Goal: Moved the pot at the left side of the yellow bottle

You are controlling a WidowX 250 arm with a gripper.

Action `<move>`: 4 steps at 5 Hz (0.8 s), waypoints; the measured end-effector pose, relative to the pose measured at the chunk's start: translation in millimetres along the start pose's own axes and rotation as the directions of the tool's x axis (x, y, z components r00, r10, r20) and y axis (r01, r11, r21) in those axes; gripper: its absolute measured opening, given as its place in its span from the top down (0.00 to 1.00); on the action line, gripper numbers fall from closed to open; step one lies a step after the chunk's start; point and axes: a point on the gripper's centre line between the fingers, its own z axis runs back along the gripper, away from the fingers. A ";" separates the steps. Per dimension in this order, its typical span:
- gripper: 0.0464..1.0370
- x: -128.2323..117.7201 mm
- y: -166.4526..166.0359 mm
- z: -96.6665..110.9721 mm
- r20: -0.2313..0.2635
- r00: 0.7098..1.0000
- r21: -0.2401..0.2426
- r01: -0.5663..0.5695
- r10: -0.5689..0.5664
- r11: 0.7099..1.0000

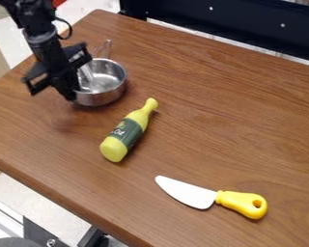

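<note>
Camera view, taking the yellow bottle (pixel 127 132) as landmark: the small metal saucepan (pixel 105 95) stands upright on the wooden table (pixel 202 106) up and to the left of the bottle, apart from it, its looped handle (pixel 106 48) pointing away from the bottle. The gripper (pixel 69 91) hangs on the saucepan's far side from the bottle, its lower end at the pan's left wall; whether it is spread, pressed together or pinching the wall, I cannot tell. Down and to the right of the bottle lies a yellow-handled toy knife (pixel 192 195)
</note>
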 end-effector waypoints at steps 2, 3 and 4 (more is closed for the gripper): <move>0.56 5.8 0.1 5.4 0.001 1.000 0.002 0.006 -0.006 1.000; 0.26 3.6 2.2 5.0 -0.017 1.000 0.011 0.010 -0.010 1.000; 0.04 0.8 1.4 10.3 -0.028 1.000 0.005 -0.012 0.012 1.000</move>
